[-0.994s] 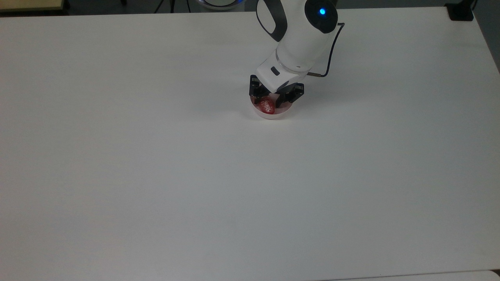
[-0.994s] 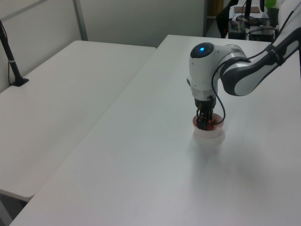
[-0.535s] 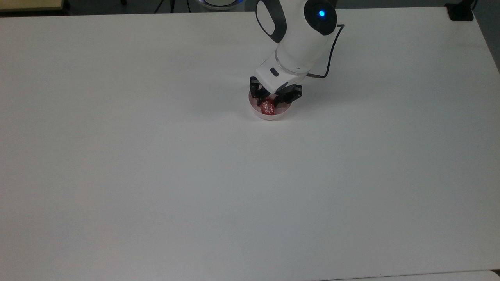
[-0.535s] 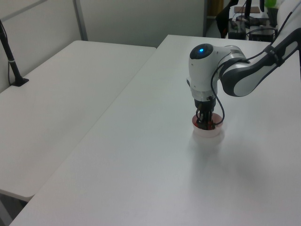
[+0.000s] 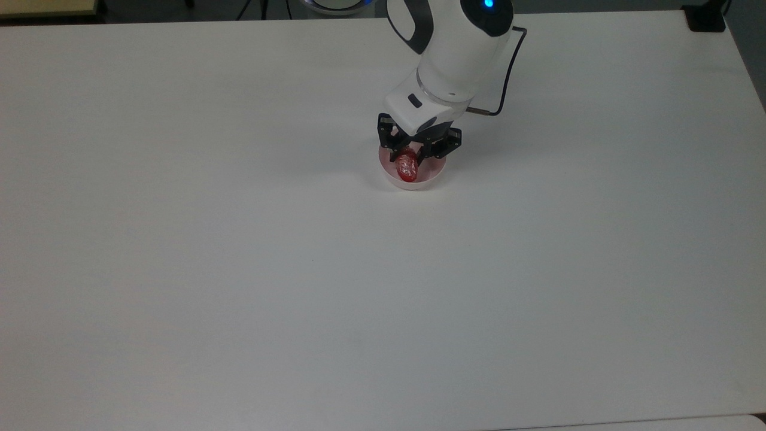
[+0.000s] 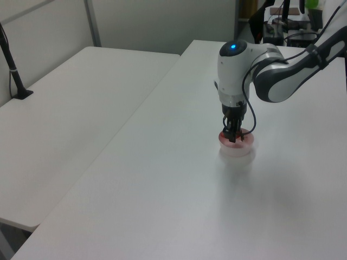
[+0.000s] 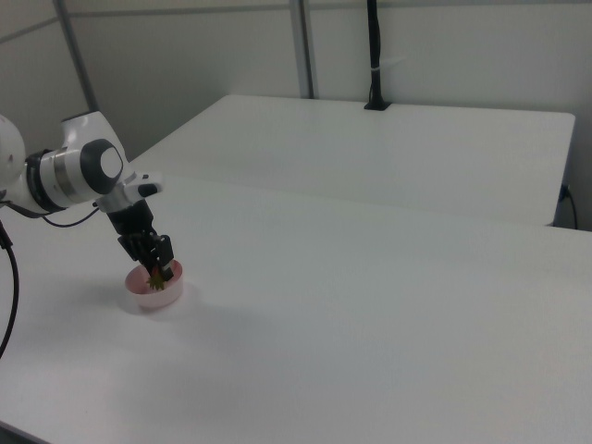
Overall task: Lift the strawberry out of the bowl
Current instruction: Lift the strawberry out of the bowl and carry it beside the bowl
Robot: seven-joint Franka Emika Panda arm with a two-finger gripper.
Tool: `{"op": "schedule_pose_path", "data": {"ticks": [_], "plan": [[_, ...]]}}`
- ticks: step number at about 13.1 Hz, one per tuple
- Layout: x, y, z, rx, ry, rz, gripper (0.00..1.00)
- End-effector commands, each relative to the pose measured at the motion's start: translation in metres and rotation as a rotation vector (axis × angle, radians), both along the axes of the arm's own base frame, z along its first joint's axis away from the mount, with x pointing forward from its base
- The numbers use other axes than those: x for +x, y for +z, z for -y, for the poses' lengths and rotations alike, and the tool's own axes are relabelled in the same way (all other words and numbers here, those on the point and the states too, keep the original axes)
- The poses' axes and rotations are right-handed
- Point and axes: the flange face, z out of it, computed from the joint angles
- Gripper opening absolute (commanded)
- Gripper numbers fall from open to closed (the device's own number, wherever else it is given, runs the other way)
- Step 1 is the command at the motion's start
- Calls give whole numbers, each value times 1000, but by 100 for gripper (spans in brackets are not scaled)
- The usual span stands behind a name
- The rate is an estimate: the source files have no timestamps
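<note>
Claw (image 5: 409, 157) points down over bowl (image 5: 413, 181), black fingers (image 5: 390, 141) closed narrow on strawberry (image 5: 407, 166). Strawberry pinched between finger tips, red body sticking out sideways between them, above bowl's inside; contact with bowl floor cannot be told. Right view: strawberry (image 7: 158, 276) green leaves stick out just beneath claw (image 7: 157, 266), at rim level of bowl (image 7: 155, 293). Left view: claw (image 6: 232, 135) directly above bowl (image 6: 236, 149). Bowl sits on white table (image 5: 239, 269), directly under claw. Black cable (image 5: 505, 72) loops beside wrist, top view's right of claw.

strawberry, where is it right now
In the top view the strawberry sits between the fingers of the gripper, over the pink bowl, a little right of centre at the far end of the white table.
</note>
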Motion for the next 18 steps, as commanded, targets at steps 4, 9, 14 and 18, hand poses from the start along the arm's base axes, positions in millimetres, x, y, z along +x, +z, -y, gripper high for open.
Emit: {"op": "schedule_pose_path", "data": {"ticks": [4, 9, 14, 18], "plan": [[10, 56, 23, 16, -49, 76, 38], [33, 88, 94, 2, -64, 116, 40], [38, 75, 224, -30, 26, 6, 40], [37, 31, 306, -9, 112, -94, 41]]}}
